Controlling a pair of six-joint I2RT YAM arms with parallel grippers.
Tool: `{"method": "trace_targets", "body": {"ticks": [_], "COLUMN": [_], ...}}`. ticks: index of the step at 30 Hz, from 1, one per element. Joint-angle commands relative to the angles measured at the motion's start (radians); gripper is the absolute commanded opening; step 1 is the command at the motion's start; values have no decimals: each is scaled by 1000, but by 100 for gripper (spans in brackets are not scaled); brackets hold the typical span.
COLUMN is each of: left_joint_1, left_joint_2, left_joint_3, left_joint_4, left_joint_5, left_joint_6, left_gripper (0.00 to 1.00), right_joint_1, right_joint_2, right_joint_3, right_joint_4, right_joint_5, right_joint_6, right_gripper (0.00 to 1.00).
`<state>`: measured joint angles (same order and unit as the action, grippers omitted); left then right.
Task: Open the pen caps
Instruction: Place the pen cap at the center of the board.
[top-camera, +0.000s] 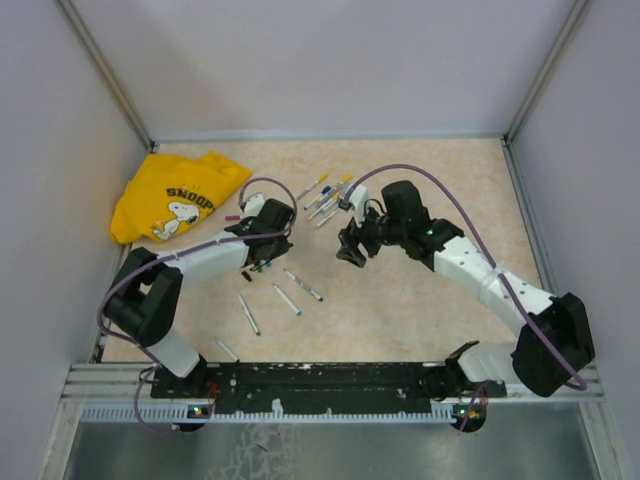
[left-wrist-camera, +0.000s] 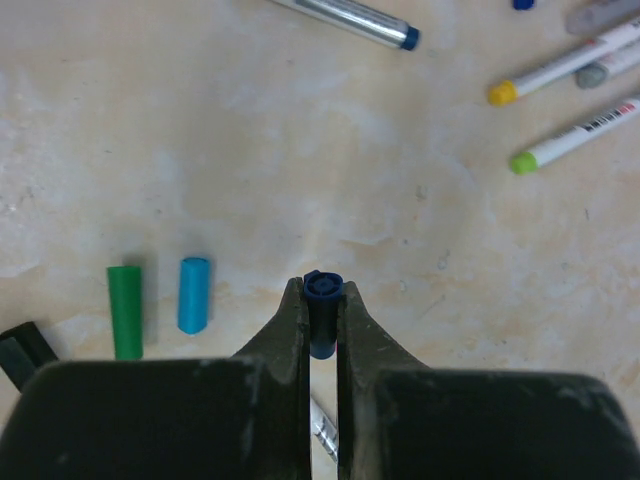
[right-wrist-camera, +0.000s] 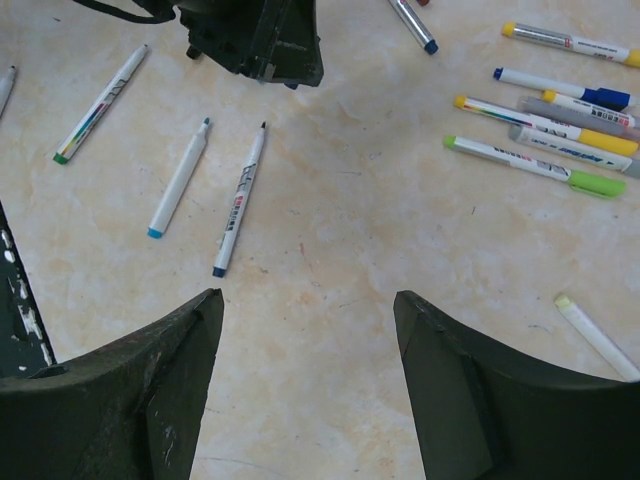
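Note:
My left gripper (left-wrist-camera: 322, 292) is shut on a dark blue pen cap (left-wrist-camera: 323, 300), held end-on just above the table. Left of it lie loose pen caps: a light blue one (left-wrist-camera: 193, 294), a green one (left-wrist-camera: 126, 311) and a black one (left-wrist-camera: 20, 350). Capped pens lie at the upper right, one with a yellow cap (left-wrist-camera: 502, 93) and one with a green cap (left-wrist-camera: 523, 162). My right gripper (right-wrist-camera: 310, 300) hangs open over bare table with nothing between its fingers. Uncapped pens (right-wrist-camera: 240, 200) lie ahead of it to the left, and a cluster of capped pens (right-wrist-camera: 545, 135) to the right.
A yellow Snoopy cloth (top-camera: 180, 195) lies at the back left of the table. Several uncapped pens (top-camera: 300, 285) are scattered near the front between the arms. Grey walls enclose the table on three sides.

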<state>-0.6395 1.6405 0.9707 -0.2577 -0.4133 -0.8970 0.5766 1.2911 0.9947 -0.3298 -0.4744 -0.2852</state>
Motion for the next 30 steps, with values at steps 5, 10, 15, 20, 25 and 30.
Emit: {"method": "trace_targets", "body": {"ticks": [5, 10, 15, 20, 25, 30], "left_joint_1": [58, 69, 72, 73, 73, 73], "left_joint_2": [-35, -23, -14, -8, -5, -5], "left_joint_3": [-41, -27, -17, -10, -7, -7], "left_joint_4": [-22, -44, -60, -69, -78, -82], "left_joint_5": [92, 101, 102, 103, 100, 100], "left_joint_6": [-59, -69, -74, -74, -78, -81], "left_gripper": [2, 8, 10, 13, 15, 18], "right_joint_1": [-16, -21, -24, -26, -26, -29], "right_joint_2": [-56, -67, -72, -77, -81, -83], "right_joint_3": [4, 4, 5, 6, 7, 7], "right_joint_4": [30, 29, 28, 28, 28, 27], "right_joint_5": [-24, -30, -33, -35, -37, -40], "right_joint_6": [5, 7, 10, 11, 11, 13], "right_gripper": [69, 69, 69, 69, 69, 69]}}
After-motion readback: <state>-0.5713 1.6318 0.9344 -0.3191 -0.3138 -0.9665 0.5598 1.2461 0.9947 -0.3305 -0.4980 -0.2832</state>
